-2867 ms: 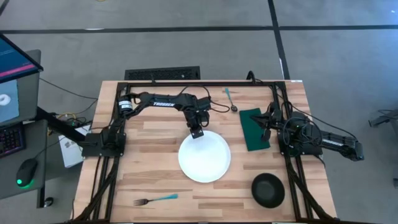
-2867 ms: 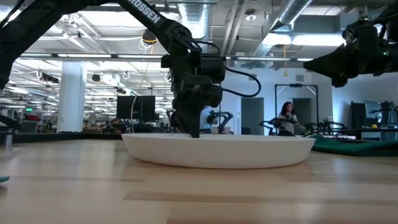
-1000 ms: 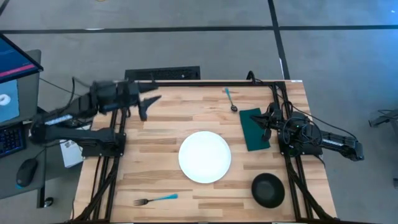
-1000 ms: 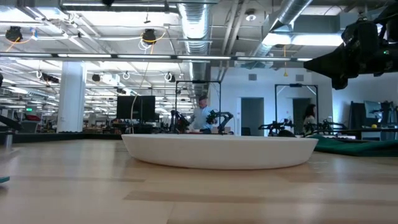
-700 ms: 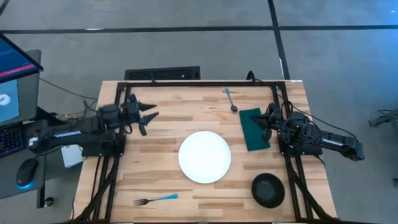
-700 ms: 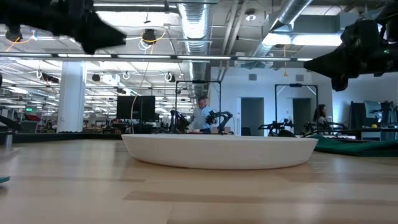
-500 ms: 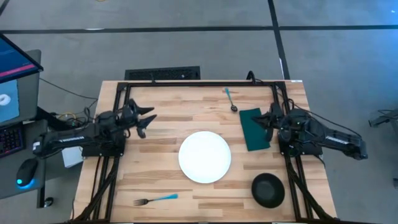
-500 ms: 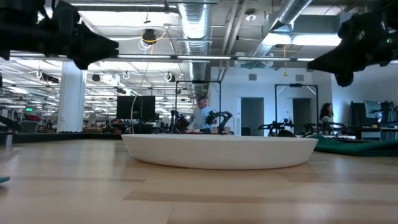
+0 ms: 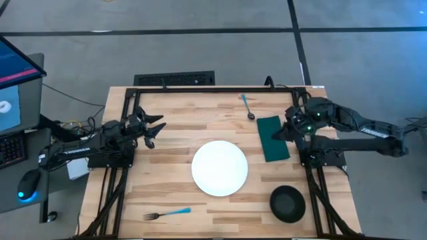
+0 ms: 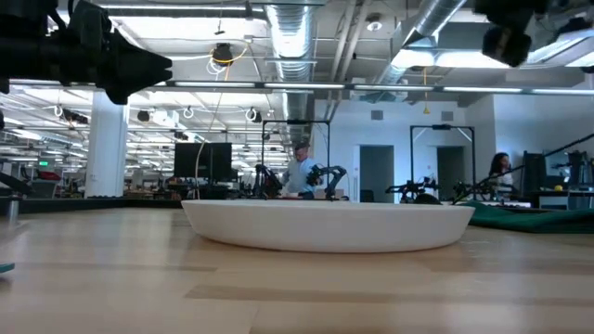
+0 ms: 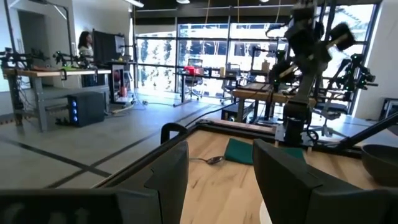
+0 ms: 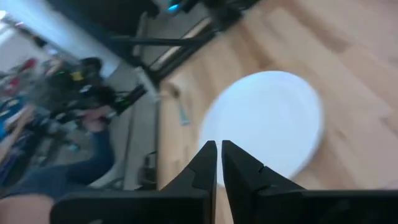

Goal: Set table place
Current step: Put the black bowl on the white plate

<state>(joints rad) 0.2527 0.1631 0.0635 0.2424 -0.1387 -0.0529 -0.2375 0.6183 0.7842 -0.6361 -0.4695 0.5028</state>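
On the worktop, by size:
Worktop [image 9: 167, 173]: light wooden planks in a black frame, carrying every piece of the place setting.
Plate [image 9: 219, 167]: round and white, near the middle of the worktop, with nothing on it; in the low view its base sits flat on the wood.
Napkin [image 9: 272, 138]: dark green rectangle lying flat, to the right of the plate and apart from it.
Bowl [image 9: 287, 203]: small and black, near the front right corner, and nothing shows inside it.
Fork [image 9: 167, 214]: blue handle, lying near the front edge, left of the plate and well apart from it.
Spoon [image 9: 247, 107]: blue handle, near the far edge, just beyond the napkin.
Left gripper [image 9: 155, 129]: above the left side of the worktop, well apart from the plate, its fingers [image 11: 171, 177] partly open with nothing between them.
Right gripper [image 9: 288, 129]: raised beside the napkin's right edge, its fingers [image 12: 205, 165] drawn almost together around nothing, pointing toward the plate.
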